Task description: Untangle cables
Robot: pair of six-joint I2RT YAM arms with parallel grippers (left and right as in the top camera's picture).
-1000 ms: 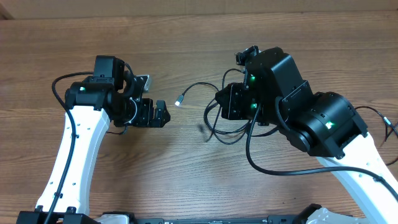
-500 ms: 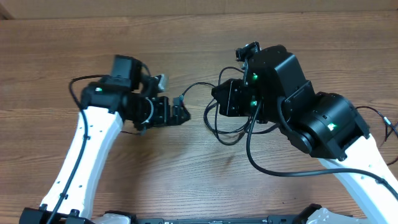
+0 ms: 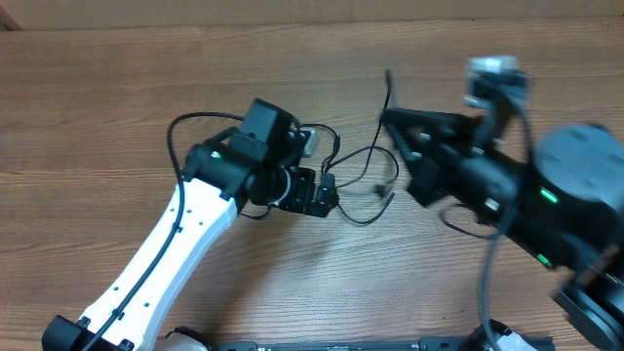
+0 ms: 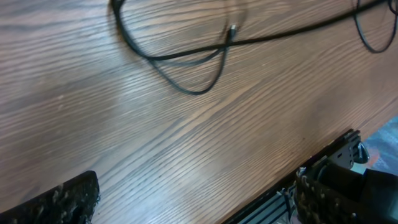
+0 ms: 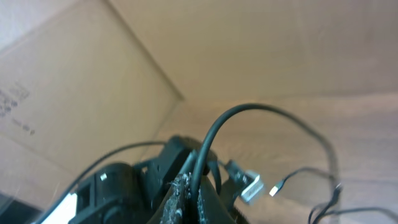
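Your right claw point(image 5: 191, 186) is clenching one black cord point(image 5: 236, 112) while your left claw point(image 3: 328, 196) is hanging released beside the cables point(image 3: 363, 166).

Since a second ago, your left arm has been swinging across toward the tangle. Your right arm has been lifting away, drawing that cord up from its pinched tips. The loose loops are lying just ahead of the left claw, between both claws, on the wooden table point(image 3: 146, 88). Bare wood is stretching wide behind the left claw, the table's near edge is showing below it, and a cardboard wall point(image 5: 74, 93) is standing beyond the right claw. You are working two claws. One silver plug tip point(image 4: 231, 28) is showing, and the cords are overlapping too much to count.
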